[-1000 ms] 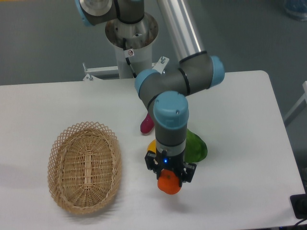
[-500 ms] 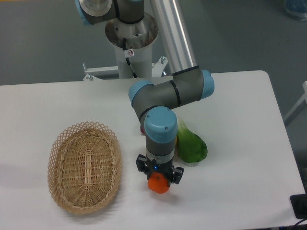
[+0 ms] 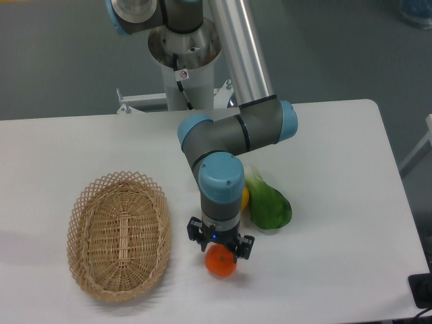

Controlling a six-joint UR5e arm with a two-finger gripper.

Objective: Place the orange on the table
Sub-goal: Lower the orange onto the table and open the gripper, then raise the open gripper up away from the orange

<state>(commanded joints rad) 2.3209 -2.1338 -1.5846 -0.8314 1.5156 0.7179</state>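
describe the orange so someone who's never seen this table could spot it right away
Start at the wicker basket on the white table and look right, toward the near edge. The orange sits in the pincer. It is the small, round, bright-orange one; the yellow fruit and green vegetable lie behind it.

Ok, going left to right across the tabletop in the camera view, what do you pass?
Oval woven wicker basket → small round bright-orange fruit under the two-finger gripper → green leafy vegetable. A yellow fruit peeks out behind the arm; its place is unclear.
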